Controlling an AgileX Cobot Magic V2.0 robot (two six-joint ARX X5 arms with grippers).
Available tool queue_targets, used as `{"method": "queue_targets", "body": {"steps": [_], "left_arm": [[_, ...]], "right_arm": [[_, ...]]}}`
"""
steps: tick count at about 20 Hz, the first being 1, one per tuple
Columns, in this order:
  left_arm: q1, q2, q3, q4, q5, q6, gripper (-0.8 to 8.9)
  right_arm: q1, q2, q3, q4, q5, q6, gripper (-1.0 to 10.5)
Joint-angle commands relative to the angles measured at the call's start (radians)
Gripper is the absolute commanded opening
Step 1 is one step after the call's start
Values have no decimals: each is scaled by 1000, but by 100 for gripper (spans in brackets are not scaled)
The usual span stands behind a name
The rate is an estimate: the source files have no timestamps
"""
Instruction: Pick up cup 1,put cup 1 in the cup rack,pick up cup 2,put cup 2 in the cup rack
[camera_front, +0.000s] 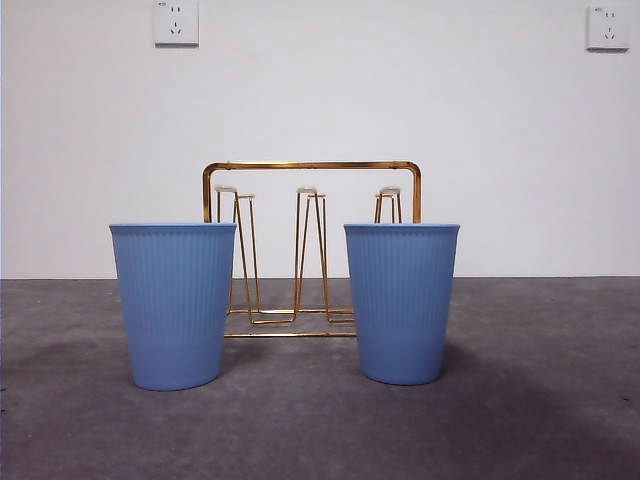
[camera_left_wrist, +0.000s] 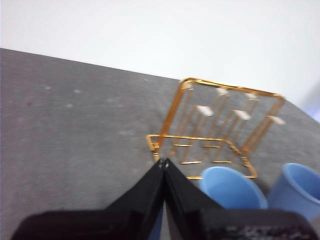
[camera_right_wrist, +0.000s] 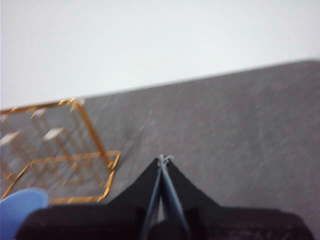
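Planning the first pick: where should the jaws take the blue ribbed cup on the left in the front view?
Grip the left blue ribbed plastic cup at its open rim, coming from above: it stands upright, mouth up, apart from the gold wire cup rack behind it, and its wall widens toward the top.

Left gripper (camera_left_wrist: 164, 162) has its jaws pressed together, tips meeting, holding nothing. Right gripper (camera_right_wrist: 163, 159) likewise closed tip to tip and empty. Neither arm appears in the front view.

left gripper (camera_left_wrist: 164, 162) closed, cup rack (camera_left_wrist: 215, 131), two cups (camera_left_wrist: 231, 186)
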Motion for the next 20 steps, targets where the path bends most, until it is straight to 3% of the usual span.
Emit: {"method": "queue_targets", "body": {"steps": [1, 8, 15, 20], "left_arm": [[3, 47, 77, -36, 51, -8, -6], [3, 208, 300, -223, 206, 67, -6], [-5, 342, 486, -422, 340, 174, -6], [-50, 401, 584, -455, 353, 194, -6]], "right_arm": [[0, 80, 102, -74, -60, -25, -9], [0, 310, 400, -379, -235, -165, -9], [0, 465, 629, -629, -345, -247, -9], [1, 535, 756, -750, -377, -285, -9]]}}
